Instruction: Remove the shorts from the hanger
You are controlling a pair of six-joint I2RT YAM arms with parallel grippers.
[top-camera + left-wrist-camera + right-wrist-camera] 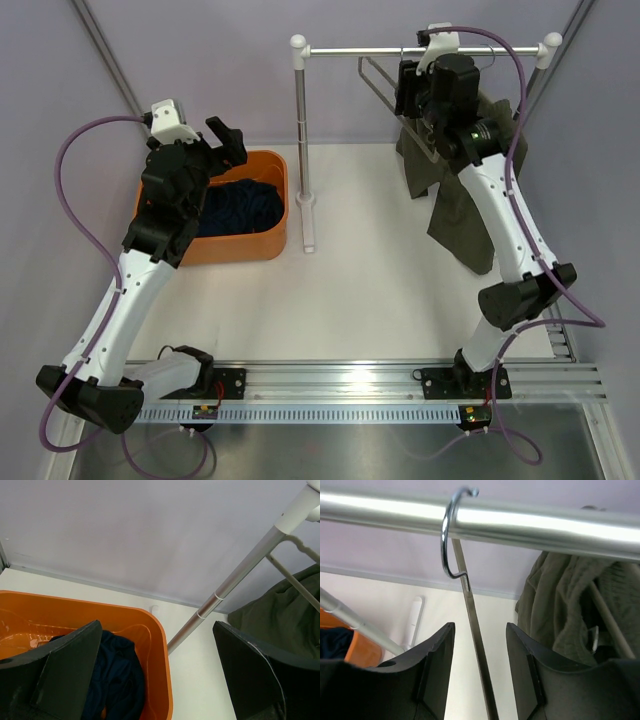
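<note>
Right jaws: raised to the chrome rail (pixel 545 527) of the garment rack; parted, with a gap on each side of the thin wire stem of a hanger (pixel 470 605) that runs down between them; they grip nothing.
Hanger: its hook is looped over the rail just above the jaws; whether this hanger carries the green pair cannot be told.
Olive green shorts (pixel 560 605): bunched and hanging under the rail just right of the right jaws; a rod passes through the folds; in the top view they drape down behind the right arm, toward the back right of the counter (pixel 370 290).
Left jaws: spread wide and holding nothing; poised above the orange tub (pixel 160 650), well apart from the rack.
Navy shorts (pixel 117 675): crumpled inside the orange tub, at the back left of the counter; off any hanger.
Step in hand: judged as the second pair; the navy pair looks finished, the olive pair remains at the rail.
Next move calls for: the right jaws to shift right, off the bare wire and onto the olive fabric; close on a fold; draw it down and free, gently enough that the hook stays on the rail.
</note>
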